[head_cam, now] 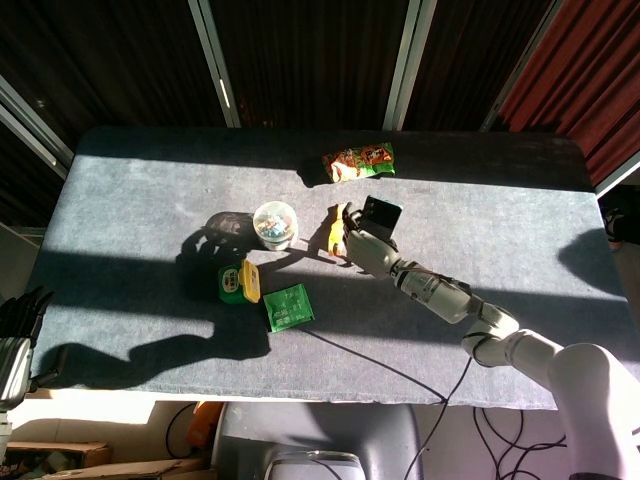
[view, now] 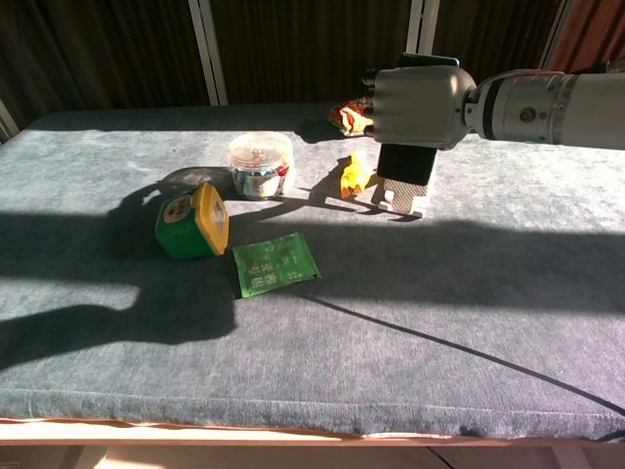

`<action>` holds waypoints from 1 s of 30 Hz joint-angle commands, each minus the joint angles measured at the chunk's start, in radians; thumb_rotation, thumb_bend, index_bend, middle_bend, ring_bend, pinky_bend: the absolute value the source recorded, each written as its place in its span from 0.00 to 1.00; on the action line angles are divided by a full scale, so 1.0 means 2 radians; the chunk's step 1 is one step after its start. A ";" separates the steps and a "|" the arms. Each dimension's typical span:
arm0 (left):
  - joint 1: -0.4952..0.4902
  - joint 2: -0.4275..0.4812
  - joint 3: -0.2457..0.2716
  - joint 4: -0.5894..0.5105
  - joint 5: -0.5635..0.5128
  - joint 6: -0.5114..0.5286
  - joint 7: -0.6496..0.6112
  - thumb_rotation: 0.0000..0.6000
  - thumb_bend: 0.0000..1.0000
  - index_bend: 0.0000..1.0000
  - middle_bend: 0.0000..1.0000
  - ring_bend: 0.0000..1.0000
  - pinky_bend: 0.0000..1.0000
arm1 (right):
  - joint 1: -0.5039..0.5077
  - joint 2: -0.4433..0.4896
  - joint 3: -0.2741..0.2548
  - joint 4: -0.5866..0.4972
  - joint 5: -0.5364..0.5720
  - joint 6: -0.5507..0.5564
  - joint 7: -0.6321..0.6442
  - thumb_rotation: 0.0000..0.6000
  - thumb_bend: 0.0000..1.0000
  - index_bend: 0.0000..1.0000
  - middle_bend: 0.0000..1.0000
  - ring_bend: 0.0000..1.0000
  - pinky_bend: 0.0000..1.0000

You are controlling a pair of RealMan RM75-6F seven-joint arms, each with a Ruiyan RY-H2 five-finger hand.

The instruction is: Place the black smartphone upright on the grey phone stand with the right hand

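My right hand (view: 418,106) grips the black smartphone (view: 407,163) around its upper half and holds it upright. The phone's lower end is still above the front ledge of the grey phone stand (view: 410,201), whose back is hidden behind the phone. From the head view, the right hand (head_cam: 362,246) covers the stand, and the smartphone (head_cam: 382,214) shows as a dark slab above the fingers. My left hand (head_cam: 16,335) hangs off the table's near left corner, holding nothing, its fingers extended.
A yellow toy (view: 355,177) stands just left of the stand. A clear lidded tub (view: 261,163), a green box with a yellow lid (view: 192,222) and a green sachet (view: 275,264) lie further left. A snack bag (head_cam: 358,160) lies behind.
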 commanded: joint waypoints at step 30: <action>-0.002 0.002 0.007 0.002 0.018 0.000 -0.006 1.00 0.40 0.00 0.00 0.00 0.00 | -0.002 -0.041 -0.008 0.027 0.014 -0.025 -0.019 1.00 0.32 0.96 0.67 0.46 0.36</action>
